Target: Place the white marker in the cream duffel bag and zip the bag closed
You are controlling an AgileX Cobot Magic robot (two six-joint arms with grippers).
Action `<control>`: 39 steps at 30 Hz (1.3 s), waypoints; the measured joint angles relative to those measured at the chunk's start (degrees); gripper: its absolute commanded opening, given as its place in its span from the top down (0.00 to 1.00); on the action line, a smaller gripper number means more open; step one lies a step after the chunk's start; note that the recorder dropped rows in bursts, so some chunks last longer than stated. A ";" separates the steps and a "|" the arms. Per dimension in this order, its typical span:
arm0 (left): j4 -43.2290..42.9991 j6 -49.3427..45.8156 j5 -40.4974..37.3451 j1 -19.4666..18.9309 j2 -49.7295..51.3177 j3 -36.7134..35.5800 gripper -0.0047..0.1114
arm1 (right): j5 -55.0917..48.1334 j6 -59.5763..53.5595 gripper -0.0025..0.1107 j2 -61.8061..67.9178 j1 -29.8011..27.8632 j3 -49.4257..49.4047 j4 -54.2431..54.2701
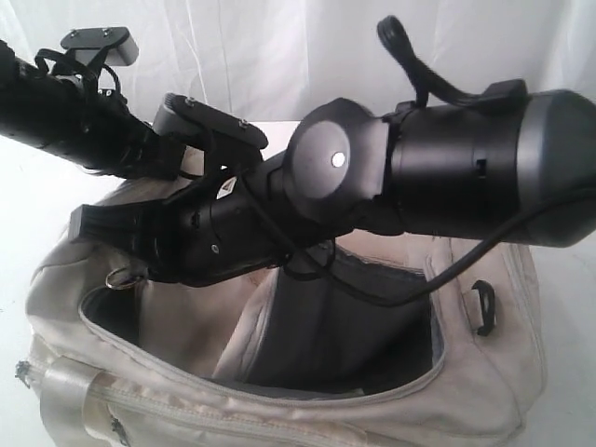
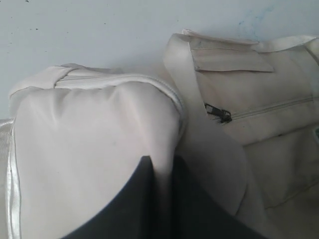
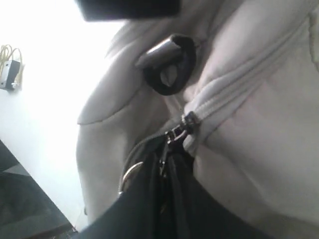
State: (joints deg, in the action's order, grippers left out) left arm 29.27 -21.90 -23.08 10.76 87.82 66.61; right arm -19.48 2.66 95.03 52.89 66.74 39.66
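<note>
White marker: not visible in any view, so its location cannot be confirmed; the exposed interior shows only lining, and the arms block much of the opening. Cream duffel bag (image 1: 233,410): lies on a white surface (image 2: 99,30), slumped and creased, with the main opening gaping wide in the exterior view and the dark grey lining (image 1: 326,335) exposed. Fabric is soft cream with a slight sheen. A black plastic loop (image 1: 482,307) sits on the end panel at the right of the exterior view, and a small metal ring (image 1: 119,277) hangs at the opposite end. Zipper pull (image 3: 174,134): the slider sits at one end of the track, with closed teeth on one side of it and the opening spreading away on the other. Right gripper (image 3: 167,162): reaches across to the ring end of the bag, its jaws closed together on the pull tab, which drops into the slit between them. Left gripper (image 2: 159,174): jaws pinched onto a fold of the bag's cream fabric, apparently bracing it; a side-pocket zipper (image 2: 219,114) lies nearby, untouched. Judgement: the grip on the pull suggests the insertion step is done, though unverified. Nearly the whole zip run remains.
</note>
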 measured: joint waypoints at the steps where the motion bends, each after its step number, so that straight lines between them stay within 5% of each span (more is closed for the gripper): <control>1: 0.00 0.00 0.41 0.00 0.00 0.00 0.95 | -0.65 -0.65 0.94 -0.60 0.00 0.00 0.24; 13: 0.00 0.00 1.48 0.00 0.00 0.00 0.95 | -6.49 -4.38 0.93 -3.64 0.46 0.00 0.88; 21: 0.00 0.00 1.48 0.00 0.00 0.00 0.95 | 1.95 -2.66 0.59 -2.74 0.46 0.00 3.94; 27: 0.00 0.00 1.48 0.00 0.00 0.00 0.95 | 5.50 -3.32 0.59 1.62 0.60 0.00 12.91; 39: 0.00 0.00 1.48 0.00 0.00 0.00 0.95 | 8.83 -4.51 0.59 5.44 0.72 0.00 14.35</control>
State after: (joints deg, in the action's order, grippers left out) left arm 29.27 -21.90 -21.61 10.76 87.82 66.61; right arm -10.65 -1.85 100.47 53.60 66.74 54.01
